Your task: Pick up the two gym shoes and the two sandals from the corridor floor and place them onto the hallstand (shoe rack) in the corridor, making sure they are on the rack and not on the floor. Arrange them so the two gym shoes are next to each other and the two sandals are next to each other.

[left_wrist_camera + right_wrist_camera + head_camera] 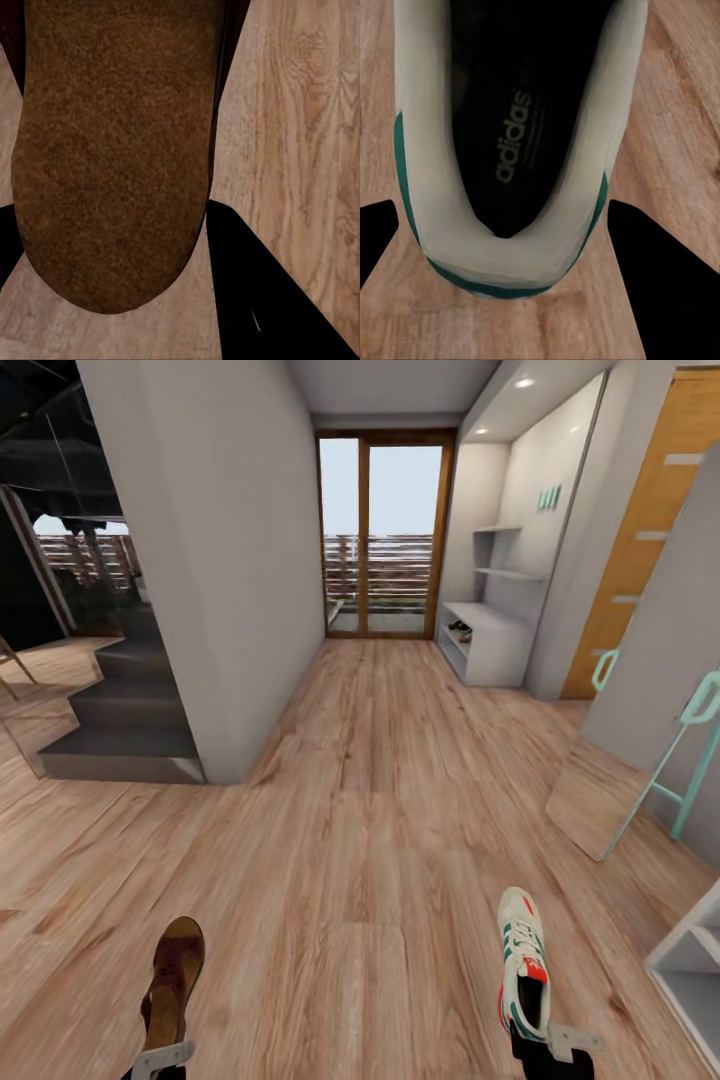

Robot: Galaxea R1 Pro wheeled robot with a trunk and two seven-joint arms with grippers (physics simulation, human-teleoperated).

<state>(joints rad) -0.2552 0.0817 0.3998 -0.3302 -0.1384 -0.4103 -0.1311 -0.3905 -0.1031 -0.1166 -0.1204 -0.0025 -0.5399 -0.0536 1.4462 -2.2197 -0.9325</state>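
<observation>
A dark-brown sandal (173, 972) with a tan footbed is held above the corridor floor (360, 840) at the lower left, my left gripper (160, 1057) shut on its heel end. The left wrist view shows the sandal's footbed (112, 150) between black fingers (262, 300). At the lower right, my right gripper (548, 1042) is shut on the heel of a white gym shoe (523, 955) with teal stripes and red accents. Its dark inside (517, 127) shows in the right wrist view. The white hallstand (495, 645) stands far ahead on the right, with small dark and red things (459, 628) on a shelf, too small to identify.
A grey wall block (200, 560) and dark stairs (125, 720) stand on the left. A glass door (383, 535) closes the corridor's far end. A leaning mirror (600, 800), a teal frame (690, 760) and a white shelf unit (690, 970) line the right side.
</observation>
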